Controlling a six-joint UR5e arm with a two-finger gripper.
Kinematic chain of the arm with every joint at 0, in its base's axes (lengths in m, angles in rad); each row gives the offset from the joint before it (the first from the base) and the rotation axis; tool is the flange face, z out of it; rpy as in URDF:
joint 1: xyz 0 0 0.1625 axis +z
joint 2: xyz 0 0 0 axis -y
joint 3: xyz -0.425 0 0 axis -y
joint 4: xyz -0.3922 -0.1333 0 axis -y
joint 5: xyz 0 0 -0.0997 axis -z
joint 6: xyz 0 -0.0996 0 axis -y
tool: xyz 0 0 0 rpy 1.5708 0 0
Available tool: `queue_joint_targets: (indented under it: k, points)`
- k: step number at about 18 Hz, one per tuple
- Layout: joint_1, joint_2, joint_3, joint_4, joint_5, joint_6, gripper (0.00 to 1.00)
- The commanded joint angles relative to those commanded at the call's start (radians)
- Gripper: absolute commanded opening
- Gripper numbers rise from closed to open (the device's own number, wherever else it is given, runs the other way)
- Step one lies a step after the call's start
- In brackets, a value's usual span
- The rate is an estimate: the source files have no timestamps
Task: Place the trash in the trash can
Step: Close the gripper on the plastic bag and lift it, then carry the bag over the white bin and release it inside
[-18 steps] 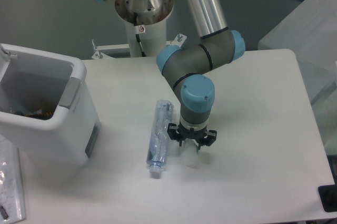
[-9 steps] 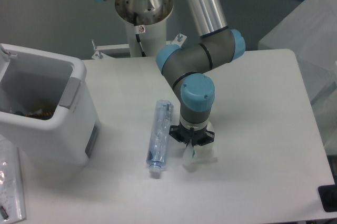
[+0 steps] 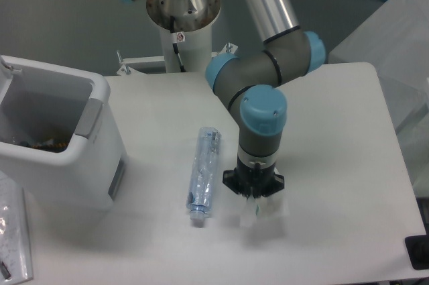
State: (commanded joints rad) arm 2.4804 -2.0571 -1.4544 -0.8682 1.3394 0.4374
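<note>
The clear bluish plastic bottle [image 3: 203, 178] lies on the white table [image 3: 335, 131], pale cap toward the front edge. My gripper [image 3: 254, 196] points straight down just right of the bottle. It looks shut on the crumpled clear wrapper [image 3: 267, 206] with green flecks, which hangs at its fingertips close above the table. The fingers are mostly hidden by the wrist and the wrapper. The trash can [image 3: 74, 164], a large white bin with a grey inside, stands at the left, far from the gripper.
Some debris lies in the bottom of the bin. A clear bag [image 3: 13, 231] lies at the front left corner. The robot's base column [image 3: 182, 23] stands at the back. A dark object [image 3: 419, 251] sits at the front right edge.
The gripper has closed around the wrapper and moved right and toward the front, carrying the wrapper with it. The bottle has not moved.
</note>
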Motion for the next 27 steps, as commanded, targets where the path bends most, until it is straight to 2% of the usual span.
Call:
queue_joint_targets:
  k: [3, 5, 10, 18, 27]
  points:
    - [-0.006, 0.005, 0.022, -0.002, -0.075, -0.048, 0.0]
    - [-0.011, 0.06, 0.023, -0.002, -0.114, -0.071, 0.0]
    - [-0.064, 0.138, 0.023, 0.0, -0.183, -0.13, 0.01]
    - [-0.193, 0.276, 0.025, 0.0, -0.255, -0.206, 0.04]
    - [-0.374, 0.351, -0.01, -0.003, -0.25, -0.215, 0.1]
